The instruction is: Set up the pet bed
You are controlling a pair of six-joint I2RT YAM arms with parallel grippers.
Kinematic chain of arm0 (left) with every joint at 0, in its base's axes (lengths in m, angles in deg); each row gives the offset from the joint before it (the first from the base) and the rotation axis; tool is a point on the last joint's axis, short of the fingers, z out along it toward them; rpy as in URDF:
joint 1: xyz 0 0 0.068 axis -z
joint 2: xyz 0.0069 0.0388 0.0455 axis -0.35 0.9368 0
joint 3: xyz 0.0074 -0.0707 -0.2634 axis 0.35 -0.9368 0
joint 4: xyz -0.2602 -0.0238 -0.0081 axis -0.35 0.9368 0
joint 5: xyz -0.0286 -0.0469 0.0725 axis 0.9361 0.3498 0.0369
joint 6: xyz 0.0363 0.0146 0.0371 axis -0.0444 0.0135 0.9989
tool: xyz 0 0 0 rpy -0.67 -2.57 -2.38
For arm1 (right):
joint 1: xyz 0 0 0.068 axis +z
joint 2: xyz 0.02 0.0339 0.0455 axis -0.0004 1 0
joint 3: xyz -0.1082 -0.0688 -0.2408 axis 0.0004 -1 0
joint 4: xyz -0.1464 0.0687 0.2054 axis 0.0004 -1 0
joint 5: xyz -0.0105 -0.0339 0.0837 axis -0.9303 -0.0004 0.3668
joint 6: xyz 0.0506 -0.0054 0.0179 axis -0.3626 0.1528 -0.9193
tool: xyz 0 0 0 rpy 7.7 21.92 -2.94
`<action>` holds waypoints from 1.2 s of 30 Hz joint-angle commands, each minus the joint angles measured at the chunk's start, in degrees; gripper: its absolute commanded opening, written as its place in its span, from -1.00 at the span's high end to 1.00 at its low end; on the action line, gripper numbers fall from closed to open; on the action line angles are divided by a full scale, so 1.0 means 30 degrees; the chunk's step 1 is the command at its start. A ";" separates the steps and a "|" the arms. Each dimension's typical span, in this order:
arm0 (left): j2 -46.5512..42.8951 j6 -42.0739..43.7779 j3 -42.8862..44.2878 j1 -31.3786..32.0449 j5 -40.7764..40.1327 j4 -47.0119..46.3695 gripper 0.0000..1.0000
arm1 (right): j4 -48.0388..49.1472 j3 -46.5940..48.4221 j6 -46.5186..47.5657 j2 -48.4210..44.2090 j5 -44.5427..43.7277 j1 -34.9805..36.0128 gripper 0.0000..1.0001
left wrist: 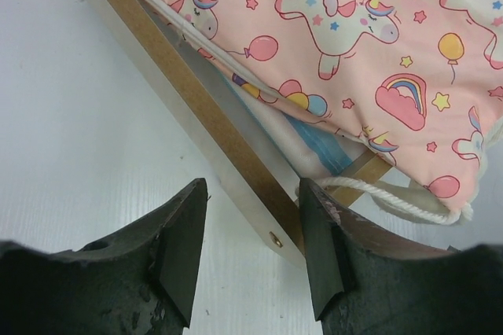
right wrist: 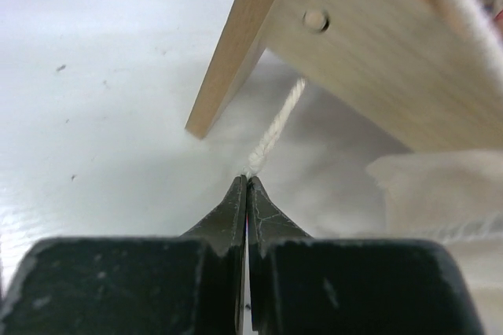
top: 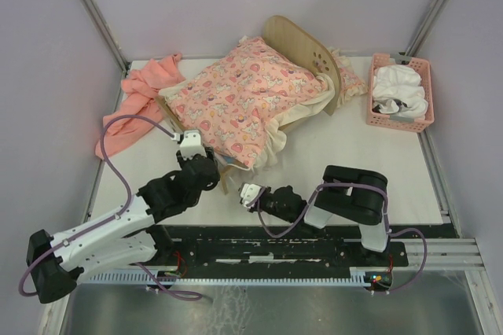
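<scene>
Right tool (right wrist: pixel 247 182) is clenched on the end of a white cord (right wrist: pixel 277 127) that runs up under the bed's wooden corner, probably so the tie can be drawn taut and the cushion fastened to the frame. Left tool (left wrist: pixel 253 217) is released, its jaws standing apart on either side of the bed's near rail and holding nothing; it looks placed to steady that corner. The bed (top: pixel 310 48) sits mid-desk, headboard away from the arms, with the unicorn cushion (top: pixel 244 95) lying over it and overhanging the near edge. Count: two tools, one bed, one cushion, one gripped cord, one pink basket (top: pixel 423 68) at the right holding white fabric, and one salmon cloth (top: pixel 137 95) at the left of the desk (top: pixel 354 154)
</scene>
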 commanded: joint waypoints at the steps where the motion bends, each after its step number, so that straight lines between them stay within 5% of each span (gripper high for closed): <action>1: 0.0766 -0.0587 0.0015 -0.0072 -0.0616 -0.0761 -0.15 | 0.0503 -0.0719 -0.1435 0.0117 -0.0576 0.0484 0.96; 4: 0.1047 -0.0120 -0.0286 -0.0086 -0.0321 -0.1386 -0.05 | 0.0495 -0.1419 -0.2066 -0.0121 -0.1197 0.1002 0.96; 9: 0.0983 0.2709 -0.0784 -0.0076 0.2692 -0.3855 0.84 | -0.0203 -0.2430 -0.3287 -0.1573 -0.2370 0.1868 0.96; 11: 0.0960 0.3586 -0.1003 -0.0072 0.4195 -0.5336 0.94 | -0.1856 -0.2273 -0.3628 -0.2434 -0.2728 0.2183 0.96; 15: 0.1280 0.4827 -0.1010 -0.0089 0.5755 -0.6932 0.95 | -0.2709 -0.2484 -0.3762 -0.3378 -0.3038 0.2671 0.96; 22: 0.2877 0.5594 0.0117 -0.0355 0.3678 -0.7584 0.95 | -0.2727 -0.2061 -0.3150 -0.3014 -0.3615 0.2759 0.96; 28: 0.4470 0.5858 0.1724 -0.2298 0.4643 -0.7540 0.90 | -0.4796 -0.0235 -0.3479 -0.3840 -0.4056 0.2760 0.96; 36: 0.2436 0.3032 0.2348 -0.3263 0.5842 -0.4557 0.11 | -0.7155 0.0926 -0.6081 -0.4907 -0.5446 0.2675 0.96</action>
